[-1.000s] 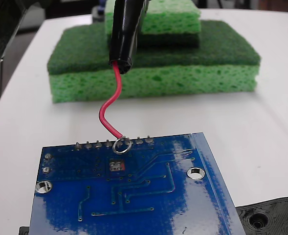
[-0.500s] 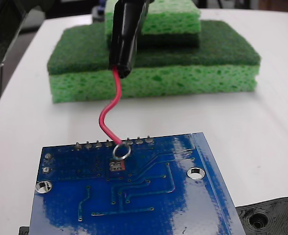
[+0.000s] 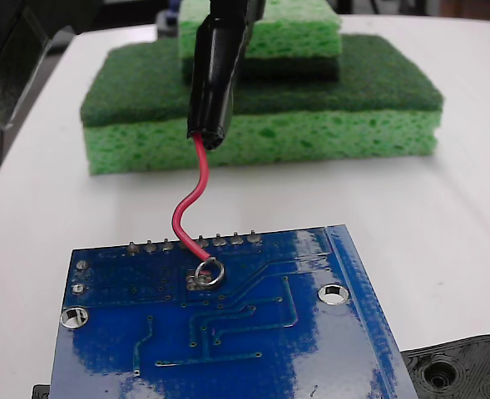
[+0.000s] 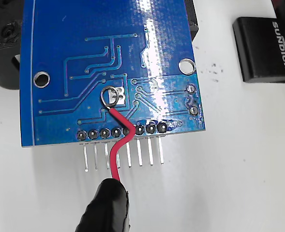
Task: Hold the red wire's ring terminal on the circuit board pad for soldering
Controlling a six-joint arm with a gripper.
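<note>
Ring terminal, tiny silver loop (image 4: pixel 108 96) on thin red wire (image 4: pixel 117 145), sits partly over small square silver pad (image 4: pixel 118 98), middle of shiny blue board (image 4: pixel 84 29). Left: settle ring on pad, hold steady. Claw hidden, grip unknown.

The circuit board (image 3: pixel 253 332) had a glossy blue lacquered face that threw back white glare, with shiny silver-rimmed mounting holes and bare metal solder pins (image 4: pixel 127 154). The pad (image 4: pixel 118 97) looked like bright silver metal, as did the thin ring terminal (image 4: pixel 108 96). The red wire (image 3: pixel 193 199) wore smooth, slightly shiny plastic insulation; its black sleeve (image 3: pixel 213 79) looked like smooth rubbery plastic. The green sponges (image 3: pixel 311 125) were porous and rough, with matt darker scouring layers. The table (image 3: pixel 461 208) was smooth matt white
</note>
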